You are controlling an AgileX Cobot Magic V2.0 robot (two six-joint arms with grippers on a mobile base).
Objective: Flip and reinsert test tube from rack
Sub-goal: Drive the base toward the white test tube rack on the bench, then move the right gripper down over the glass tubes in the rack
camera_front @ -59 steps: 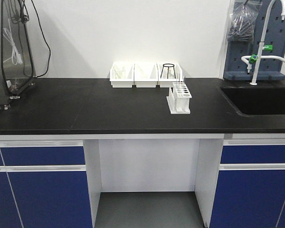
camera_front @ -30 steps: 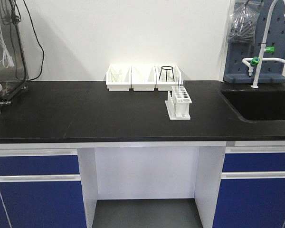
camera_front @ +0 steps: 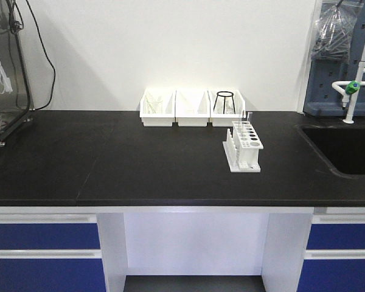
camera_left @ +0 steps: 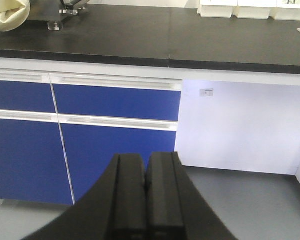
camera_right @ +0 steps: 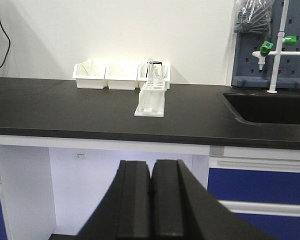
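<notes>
Exterior front-facing view: shows the rack [camera_front: 244, 148] upright on the black tabletop [camera_front: 140, 164], right of centre, just in front of the rightmost of three white bins [camera_front: 191, 108] along the wall, well apart from the sink [camera_front: 344, 152]. Left wrist view: left hand [camera_left: 146, 200] pressed together, empty, low before blue drawers [camera_left: 90, 102]. Right wrist view: right hand [camera_right: 151, 200] likewise closed on nothing, well apart from the rack; two clear test tubes [camera_right: 151, 70] standing upright at the rack's far end
</notes>
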